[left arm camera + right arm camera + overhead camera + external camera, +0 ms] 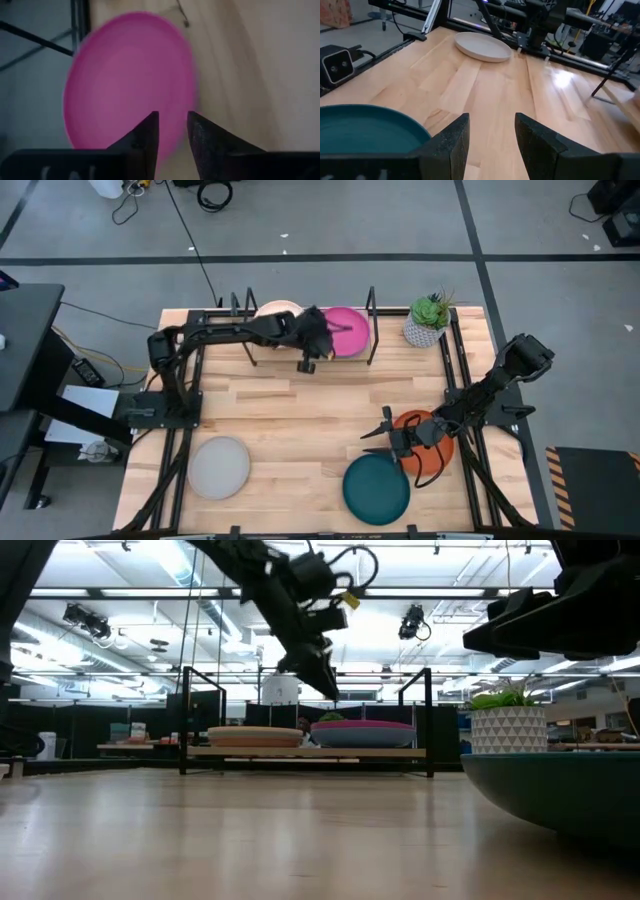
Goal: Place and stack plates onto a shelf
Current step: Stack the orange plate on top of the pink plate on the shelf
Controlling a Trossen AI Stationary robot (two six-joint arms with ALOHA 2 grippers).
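Observation:
My left gripper [322, 338] hangs open above the near edge of the magenta plate [347, 330], touching nothing; the left wrist view shows that plate [125, 80] beyond the fingers. The magenta plate lies on top of a bluish plate [362, 738] on the shelf [300, 752], next to a peach plate [277, 310]. My right gripper [375, 435] is open over bare wood, beside the orange plate [428, 442] and the dark teal plate [377, 488]. The grey plate [220, 467] lies flat near the table's near left corner.
A small green potted plant [428, 320] stands at the shelf's right end. Black metal frames run along the table's left and right sides [178, 420]. Bare wood [300, 420] lies between the shelf and the near plates. The shelf's black uprights [428, 720] rise beside the magenta plate.

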